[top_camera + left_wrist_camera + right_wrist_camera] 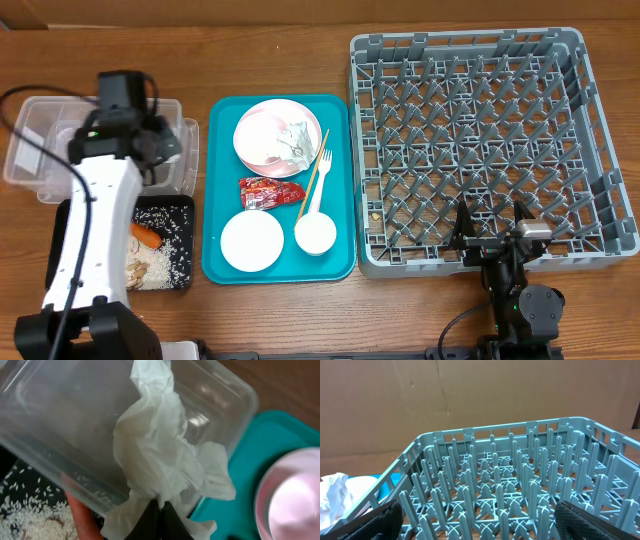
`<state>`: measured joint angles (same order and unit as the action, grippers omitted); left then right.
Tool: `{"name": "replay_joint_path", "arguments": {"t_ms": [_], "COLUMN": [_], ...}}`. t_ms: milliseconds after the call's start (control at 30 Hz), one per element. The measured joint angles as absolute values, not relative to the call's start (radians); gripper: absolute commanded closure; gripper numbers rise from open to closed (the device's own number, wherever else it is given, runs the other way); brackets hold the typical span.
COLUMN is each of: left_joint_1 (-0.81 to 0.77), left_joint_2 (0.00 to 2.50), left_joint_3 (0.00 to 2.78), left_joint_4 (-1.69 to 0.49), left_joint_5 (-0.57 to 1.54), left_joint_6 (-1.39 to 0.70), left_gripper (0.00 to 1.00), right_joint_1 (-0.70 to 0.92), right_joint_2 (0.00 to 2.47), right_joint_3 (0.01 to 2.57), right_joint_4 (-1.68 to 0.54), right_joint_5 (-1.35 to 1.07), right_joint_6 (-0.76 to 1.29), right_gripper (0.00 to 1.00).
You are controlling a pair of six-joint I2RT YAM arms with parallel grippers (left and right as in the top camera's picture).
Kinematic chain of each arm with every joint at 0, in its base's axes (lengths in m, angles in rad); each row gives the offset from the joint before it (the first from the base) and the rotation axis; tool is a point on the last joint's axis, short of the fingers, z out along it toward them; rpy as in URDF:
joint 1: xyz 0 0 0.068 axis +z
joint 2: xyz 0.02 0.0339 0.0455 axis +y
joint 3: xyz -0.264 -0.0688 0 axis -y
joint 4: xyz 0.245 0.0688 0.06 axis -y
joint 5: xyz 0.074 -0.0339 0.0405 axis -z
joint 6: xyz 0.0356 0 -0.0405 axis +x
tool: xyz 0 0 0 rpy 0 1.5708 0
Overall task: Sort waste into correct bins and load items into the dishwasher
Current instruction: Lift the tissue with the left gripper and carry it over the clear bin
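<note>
My left gripper [161, 510] is shut on a crumpled white napkin [160, 455], held over the right end of the clear tub [60, 435]. Overhead, the left gripper [150, 150] hangs above that tub [40, 150]. Below it the black tray [172, 208] holds rice and a carrot [146, 238]. The teal tray carries a pink plate [258, 135] with another napkin [295, 140], a red wrapper [268, 192], fork [320, 180], chopstick [313, 175], bowl [252, 241] and cup [315, 235]. My right gripper [492, 232] stands open at the front edge of the grey dishwasher rack [480, 140].
The teal tray [215, 200] lies between the bins and the rack. In the right wrist view the rack's upright pegs [510, 475] fill the space ahead of the open gripper [480, 525]. Brown cardboard stands behind the rack.
</note>
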<state>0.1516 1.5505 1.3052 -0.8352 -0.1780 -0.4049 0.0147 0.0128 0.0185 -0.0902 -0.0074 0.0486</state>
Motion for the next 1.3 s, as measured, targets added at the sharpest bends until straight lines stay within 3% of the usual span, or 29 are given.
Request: {"name": "replay_joint_path", "arguments": {"t_ms": [200, 467, 767, 1300], "left_joint_1": [0.246, 0.250, 0.250, 0.250], "left_joint_2": [1.551, 1.551, 1.596, 1.704], "left_joint_3": [1.226, 1.079, 1.071, 1.066], "left_joint_4": [-0.719, -0.512, -0.450, -0.358], "left_joint_5": [-0.192, -0.172, -0.141, 0.107], "left_joint_6": [-0.530, -0.577, -0.594, -0.601], "left_gripper": [0.96, 0.96, 0.96, 0.96], "right_joint_1": [0.015, 0.015, 0.015, 0.015], "right_joint_2": [0.013, 0.013, 0.013, 0.013], "right_joint_3": [0.019, 0.019, 0.019, 0.019], "right_joint_4": [-0.090, -0.090, -0.090, -0.090], "right_joint_5": [-0.007, -0.007, -0.007, -0.007], "right_joint_6": [0.049, 0.048, 0.048, 0.048], "right_gripper": [0.00, 0.00, 0.00, 0.00]}}
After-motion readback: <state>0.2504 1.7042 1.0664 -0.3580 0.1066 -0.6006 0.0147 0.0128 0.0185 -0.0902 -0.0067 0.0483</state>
